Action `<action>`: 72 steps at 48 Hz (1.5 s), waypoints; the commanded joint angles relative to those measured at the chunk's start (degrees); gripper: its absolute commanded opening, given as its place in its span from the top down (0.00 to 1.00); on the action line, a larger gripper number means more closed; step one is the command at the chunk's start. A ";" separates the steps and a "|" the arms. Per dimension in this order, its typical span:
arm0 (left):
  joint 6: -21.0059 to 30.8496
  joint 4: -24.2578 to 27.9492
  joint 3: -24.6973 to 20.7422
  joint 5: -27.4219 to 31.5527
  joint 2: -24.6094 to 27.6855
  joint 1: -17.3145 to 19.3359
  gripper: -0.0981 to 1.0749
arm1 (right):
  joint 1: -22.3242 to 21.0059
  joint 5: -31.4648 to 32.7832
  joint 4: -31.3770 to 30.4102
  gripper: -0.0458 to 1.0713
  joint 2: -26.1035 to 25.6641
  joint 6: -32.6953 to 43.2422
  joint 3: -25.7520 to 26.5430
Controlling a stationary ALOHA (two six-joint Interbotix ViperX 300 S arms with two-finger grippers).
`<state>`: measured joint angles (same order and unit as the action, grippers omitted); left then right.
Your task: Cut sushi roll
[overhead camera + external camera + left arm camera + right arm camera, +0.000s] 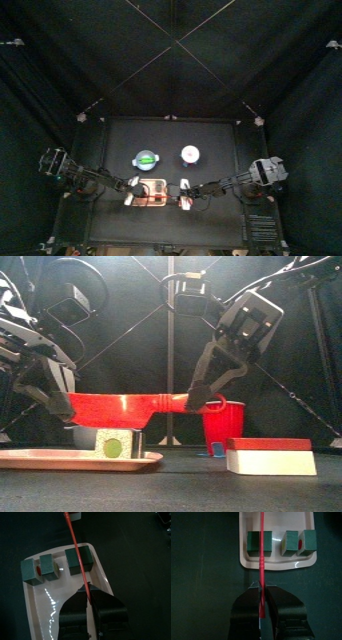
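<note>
Step in hand: a red knife (127, 406) hung level above the sushi roll (112, 443), apparently poised for another cut; two smaller pieces already lay apart on the board.
Sushi roll: it sat on the orange-brown board (54, 460) at the table's front middle; in the right wrist view the largest piece (259, 543) lay directly under the blade line, with two cut pieces (299, 541) just beside it.
Right gripper (260, 587): pressed together on the knife's thin handle end, blade edge-on and running straight out across the board.
Left gripper (87, 588): likewise pinching the knife at its other end, the blade crossing the largest piece (78, 559).
Doing it well: both ends should drop together so the blade stays level and square to the roll; a tilted blade would likely push the piece sideways rather than slice it.
Edges: the roll pieces lay near one short end of the board, whose low rim (278, 563) sat close behind them; the blade must stop at the board's surface.
Open room: a red cup (225, 428) and a red-and-white block (271, 454) stood nearby; one round dish (167, 156) lay farther back, well apart from the board.
</note>
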<state>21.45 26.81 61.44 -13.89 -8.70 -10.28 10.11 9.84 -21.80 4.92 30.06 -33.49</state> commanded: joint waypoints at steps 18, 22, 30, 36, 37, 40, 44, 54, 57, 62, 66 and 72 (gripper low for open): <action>-0.18 0.00 -0.70 0.26 0.44 -0.62 0.63 | 0.00 0.00 0.18 0.58 -0.53 -0.18 0.44; -0.18 0.00 -0.70 0.26 0.62 -0.62 0.63 | 0.00 0.00 0.18 0.58 -0.35 -0.18 0.44; -0.18 0.00 -0.79 0.35 1.05 -0.62 0.63 | -0.09 0.00 0.18 0.58 0.09 -0.18 0.53; -0.18 0.00 -0.88 0.26 1.49 -0.44 0.63 | -0.09 0.00 0.44 0.58 0.26 -0.18 0.62; -0.18 0.00 -0.88 0.35 1.58 -0.44 0.63 | -0.09 0.00 0.53 0.58 0.35 -0.18 0.62; -0.18 0.00 -0.88 0.35 1.85 -0.44 0.63 | -0.09 -0.09 0.88 0.58 0.62 -0.18 0.70; 0.00 -0.09 -0.79 0.26 2.29 -0.44 0.63 | -0.09 -0.09 0.97 0.58 1.23 -0.18 0.88; -0.09 -1.32 -0.97 -0.26 5.89 -0.62 0.63 | -0.09 -0.09 2.64 0.58 3.69 -0.18 1.67; -0.09 -1.32 -1.49 0.09 7.03 -0.62 0.63 | -0.09 -0.09 3.08 0.58 4.31 -0.18 1.93; -0.18 -1.32 -2.20 0.44 8.09 -0.62 0.63 | -0.09 -0.09 3.34 0.58 5.10 -0.18 1.93; -0.18 -1.32 -2.37 0.62 8.26 -0.62 0.63 | -0.09 -0.09 3.34 0.58 5.10 -0.18 1.93; -0.18 -1.32 -2.37 0.62 8.26 -0.62 0.63 | -0.09 -0.09 3.43 0.58 5.19 -0.18 1.93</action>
<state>21.45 25.22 59.41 -13.45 -0.44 -10.37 10.02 9.67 -18.54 11.16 30.06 -32.17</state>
